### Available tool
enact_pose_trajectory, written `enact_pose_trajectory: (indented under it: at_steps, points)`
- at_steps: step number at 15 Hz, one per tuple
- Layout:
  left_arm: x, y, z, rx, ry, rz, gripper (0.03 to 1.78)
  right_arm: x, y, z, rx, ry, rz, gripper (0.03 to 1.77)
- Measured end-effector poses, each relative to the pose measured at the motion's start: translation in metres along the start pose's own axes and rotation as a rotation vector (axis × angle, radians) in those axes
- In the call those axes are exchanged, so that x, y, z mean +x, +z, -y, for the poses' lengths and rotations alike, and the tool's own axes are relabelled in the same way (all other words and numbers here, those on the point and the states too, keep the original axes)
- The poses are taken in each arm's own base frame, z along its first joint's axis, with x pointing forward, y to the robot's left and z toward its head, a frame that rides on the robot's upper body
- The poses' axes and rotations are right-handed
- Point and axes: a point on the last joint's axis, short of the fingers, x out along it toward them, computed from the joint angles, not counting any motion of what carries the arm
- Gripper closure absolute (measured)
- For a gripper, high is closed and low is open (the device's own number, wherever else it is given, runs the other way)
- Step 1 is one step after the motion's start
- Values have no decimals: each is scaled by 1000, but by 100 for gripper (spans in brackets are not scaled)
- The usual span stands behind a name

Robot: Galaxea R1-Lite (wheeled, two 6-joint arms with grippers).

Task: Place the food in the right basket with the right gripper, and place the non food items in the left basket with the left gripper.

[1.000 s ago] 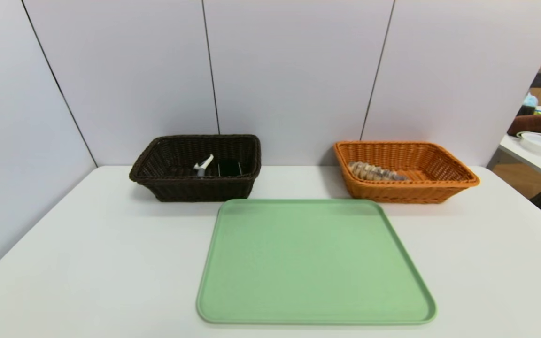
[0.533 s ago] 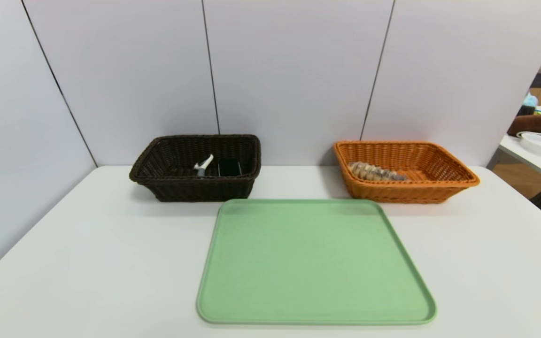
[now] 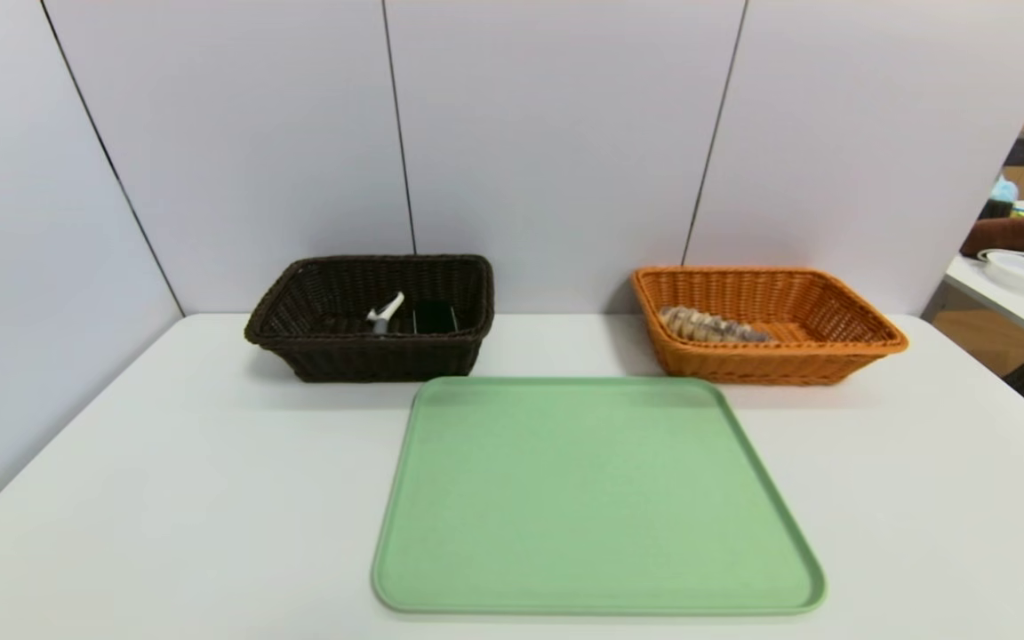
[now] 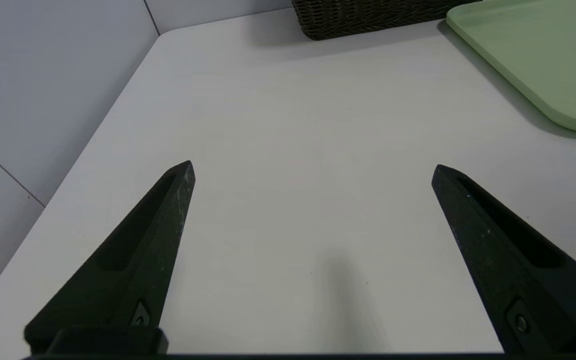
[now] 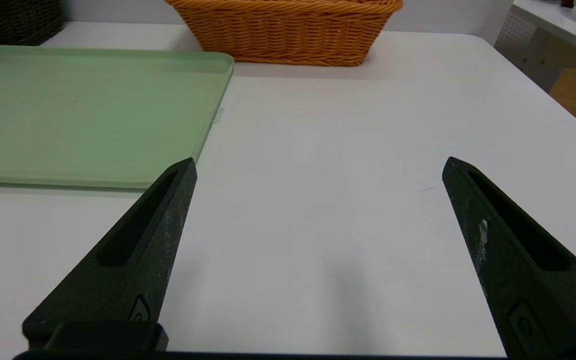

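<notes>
The left gripper (image 4: 313, 167) hangs over the bare white table (image 3: 165, 480) at the near left, jaws wide apart, holding nothing. At the far left, the dark basket (image 3: 299, 342) holds the peeler (image 3: 385, 314) and brush (image 3: 435, 317). A green tray (image 3: 592, 498) lies centre. At the far right, the orange basket (image 3: 841, 342) holds the roll (image 3: 709, 326). The right gripper (image 5: 318, 165) hangs at the near right, spread wide, empty.
</notes>
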Motion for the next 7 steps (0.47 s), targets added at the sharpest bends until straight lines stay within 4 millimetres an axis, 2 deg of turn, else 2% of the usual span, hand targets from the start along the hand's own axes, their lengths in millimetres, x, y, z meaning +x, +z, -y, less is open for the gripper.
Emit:
enact_pose_trajectory:
  at_steps: [7]
  points:
    - [0, 0, 0, 0, 0, 0, 12, 0, 0, 0, -2, 0, -11, 10]
